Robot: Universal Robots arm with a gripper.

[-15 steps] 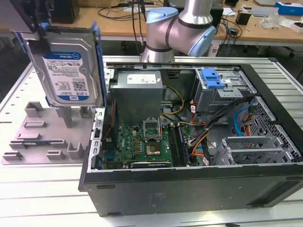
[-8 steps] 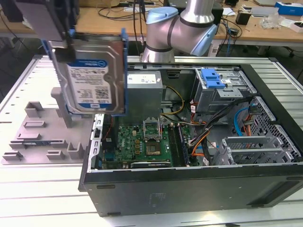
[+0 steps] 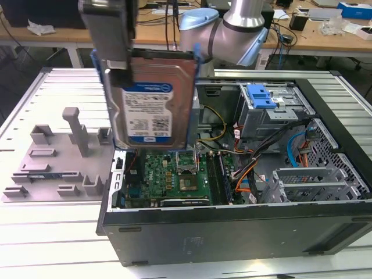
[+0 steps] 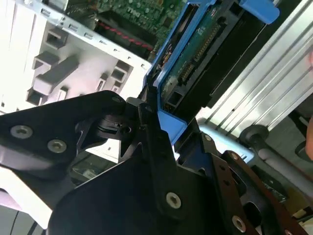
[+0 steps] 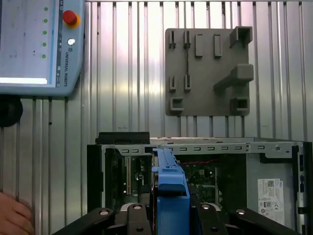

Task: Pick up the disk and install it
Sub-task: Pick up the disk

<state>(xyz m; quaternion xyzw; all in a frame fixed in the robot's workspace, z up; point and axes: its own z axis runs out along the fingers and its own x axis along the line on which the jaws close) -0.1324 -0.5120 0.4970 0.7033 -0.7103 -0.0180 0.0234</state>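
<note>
The jaws are clamped on the top edge of the one disk, which hangs upright in the air over the motherboard end of the open computer case. Loose cables cross the case between the board and the drive cage, topped by one blue latch, toward the exterior view's right. One grey fixture tray lies just beside the case on the ribbed surface.

A ribbed silver aluminium worktop spreads across the foreground. In the first wrist view, bright glare streaks the worktop along its grooves. In the exterior view, light wooden desks on white legs stand behind, strewn with cables.
</note>
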